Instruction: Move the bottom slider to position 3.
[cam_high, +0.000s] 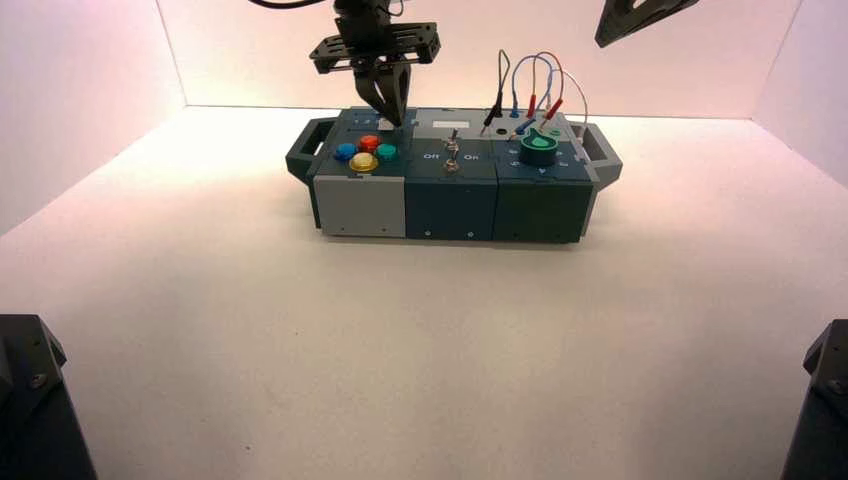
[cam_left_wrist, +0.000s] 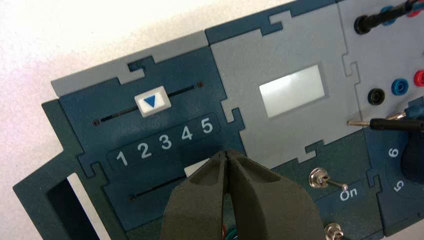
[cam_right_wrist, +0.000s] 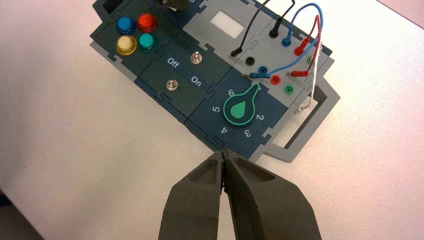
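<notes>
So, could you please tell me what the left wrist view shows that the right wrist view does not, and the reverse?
Left wrist only: both sliders. The top slider sits above 2 to 3; the bottom slider peeks out beside the shut left gripper, roughly under 4. Right wrist only: the four push buttons in full, the whole green knob and the shut right gripper, off the box over the table. Both: the display, the toggle by "On", and the wires.

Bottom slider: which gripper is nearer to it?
Left. The left gripper, fingers shut, sits right at the bottom slider, partly covering it. The right gripper hangs shut, high off the box's right end.
</notes>
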